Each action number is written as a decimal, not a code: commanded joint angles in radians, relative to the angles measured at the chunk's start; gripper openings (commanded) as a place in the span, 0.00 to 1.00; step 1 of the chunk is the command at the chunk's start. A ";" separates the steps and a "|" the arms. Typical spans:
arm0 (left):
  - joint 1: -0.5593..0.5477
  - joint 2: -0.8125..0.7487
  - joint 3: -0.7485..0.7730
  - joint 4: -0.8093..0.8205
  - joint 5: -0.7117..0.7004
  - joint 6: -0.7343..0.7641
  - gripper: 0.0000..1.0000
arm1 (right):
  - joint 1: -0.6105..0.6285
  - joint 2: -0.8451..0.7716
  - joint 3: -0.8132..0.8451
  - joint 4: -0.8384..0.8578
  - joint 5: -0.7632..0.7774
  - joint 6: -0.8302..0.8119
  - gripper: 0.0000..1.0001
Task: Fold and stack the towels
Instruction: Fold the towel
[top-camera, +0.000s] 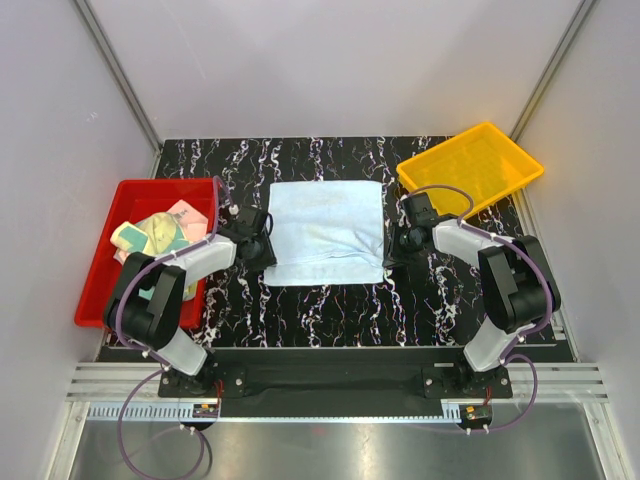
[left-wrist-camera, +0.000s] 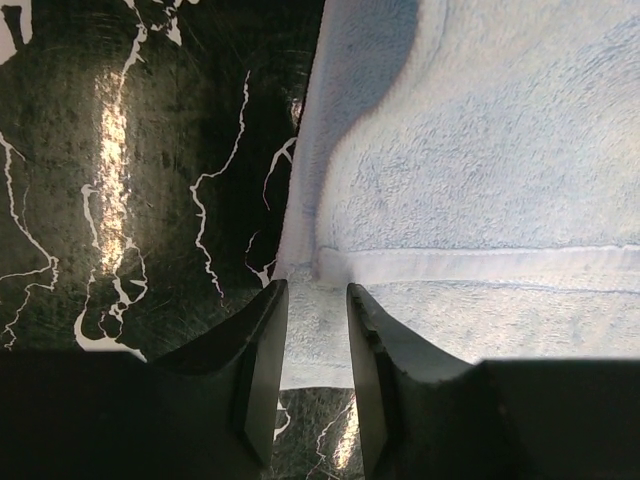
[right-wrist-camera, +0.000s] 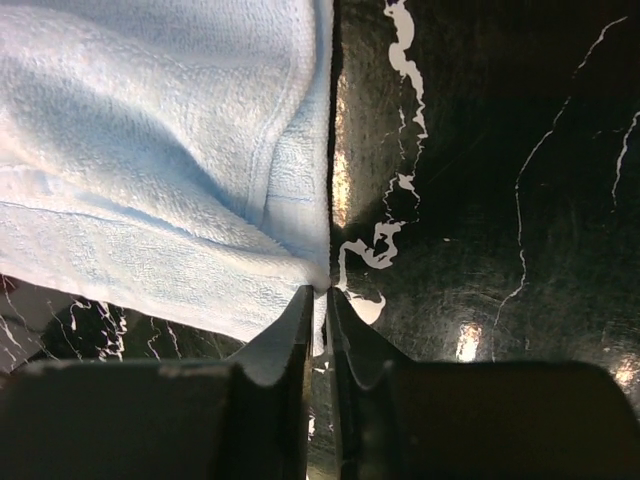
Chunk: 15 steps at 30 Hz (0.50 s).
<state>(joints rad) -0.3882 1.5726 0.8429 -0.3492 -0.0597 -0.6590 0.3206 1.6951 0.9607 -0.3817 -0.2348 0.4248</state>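
Observation:
A light blue towel (top-camera: 325, 232) lies spread on the black marbled table, with its near right corner bunched up. My left gripper (top-camera: 266, 252) is at the towel's near left corner. In the left wrist view its jaws (left-wrist-camera: 317, 290) stand apart with the corner of the towel (left-wrist-camera: 480, 150) lying between them. My right gripper (top-camera: 392, 258) is at the near right corner. In the right wrist view it (right-wrist-camera: 320, 292) is shut on the corner of the towel (right-wrist-camera: 130, 130), which is pulled into a fold. Several more pastel towels (top-camera: 165, 232) lie crumpled in the red tray.
The red tray (top-camera: 100, 280) stands at the left edge of the table, beside my left arm. A yellow tray (top-camera: 470, 165) stands at the back right, tilted. White walls close in the table at the left, right and back.

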 joint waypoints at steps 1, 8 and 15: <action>0.011 -0.013 0.028 0.019 0.027 0.016 0.35 | 0.009 -0.038 0.003 0.040 -0.032 -0.031 0.15; 0.035 0.009 0.039 0.036 0.054 0.025 0.27 | 0.011 -0.038 0.000 0.050 -0.044 -0.040 0.12; 0.045 0.027 0.059 0.026 0.054 0.032 0.27 | 0.011 -0.032 0.001 0.053 -0.046 -0.047 0.12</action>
<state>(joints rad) -0.3481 1.5852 0.8597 -0.3458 -0.0250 -0.6437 0.3210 1.6951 0.9607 -0.3607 -0.2569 0.3973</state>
